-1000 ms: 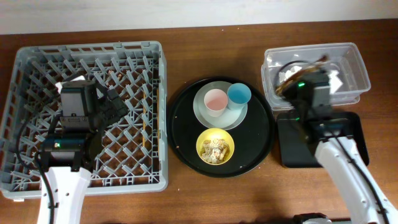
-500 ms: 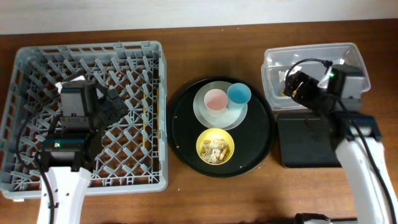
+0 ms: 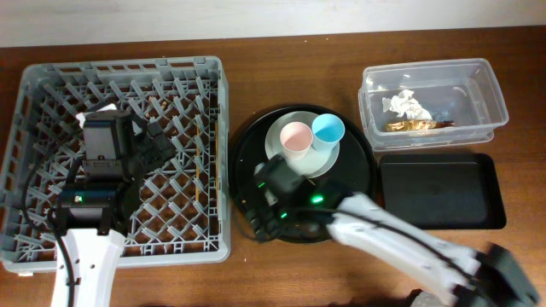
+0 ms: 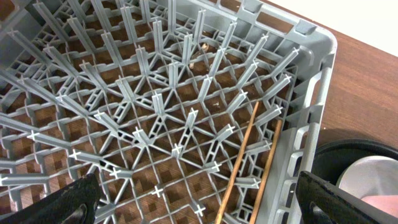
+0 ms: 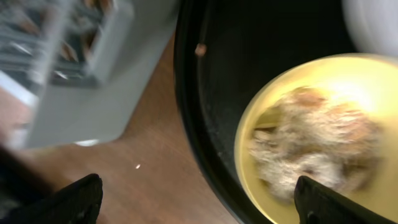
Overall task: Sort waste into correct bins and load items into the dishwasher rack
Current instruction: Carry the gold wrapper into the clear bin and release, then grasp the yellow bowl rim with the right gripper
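Found right tool [image 5: 199, 208] wide open and empty, just above yellow bowl [image 5: 247, 146] on near part of round black tray [image 5: 205, 93]. Judged bowl light, stiff, slick; food scraps [image 5: 317, 146] inside loose, crumbly, quick to spill. Best pinched at bare rim, kept level. Saw left tool [image 4: 211, 205] wide too, over dishwasher rack [image 4: 314, 93].

Brown wooden table [image 3: 290, 51], seen from above. Carrying four things directly on the wood. At the left, the large grey dishwasher rack [image 3: 128, 63]. In the middle, just beside the rack, a round black tray [image 3: 357, 175]. At the right, toward the far edge, the clear plastic tub [image 3: 491, 94]. Just beside it on the near side, the shallow black tray [image 3: 439, 192]. Strip of wood visible between the round tray and both bins.
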Robot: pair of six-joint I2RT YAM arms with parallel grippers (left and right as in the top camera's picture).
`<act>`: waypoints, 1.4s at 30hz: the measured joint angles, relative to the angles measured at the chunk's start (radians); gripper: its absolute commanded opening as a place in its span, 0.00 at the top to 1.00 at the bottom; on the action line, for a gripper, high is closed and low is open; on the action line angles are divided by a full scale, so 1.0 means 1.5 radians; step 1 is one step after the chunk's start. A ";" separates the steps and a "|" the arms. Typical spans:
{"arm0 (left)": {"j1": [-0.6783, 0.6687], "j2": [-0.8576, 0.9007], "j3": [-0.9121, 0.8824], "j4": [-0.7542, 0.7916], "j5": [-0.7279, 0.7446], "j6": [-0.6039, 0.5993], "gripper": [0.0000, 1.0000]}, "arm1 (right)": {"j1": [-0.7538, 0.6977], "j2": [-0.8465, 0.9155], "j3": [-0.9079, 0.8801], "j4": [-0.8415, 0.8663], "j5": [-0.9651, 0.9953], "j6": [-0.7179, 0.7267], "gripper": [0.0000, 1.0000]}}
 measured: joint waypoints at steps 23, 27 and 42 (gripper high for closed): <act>0.000 0.000 0.000 0.000 0.000 0.000 0.01 | 0.036 0.132 -0.002 0.065 0.159 0.024 0.85; 0.000 0.000 0.000 0.000 0.000 0.000 0.01 | 0.036 0.141 -0.002 0.064 0.157 0.024 0.90; 0.000 0.000 0.000 0.000 0.000 0.000 0.01 | 0.036 0.124 0.025 -0.047 0.180 0.013 0.96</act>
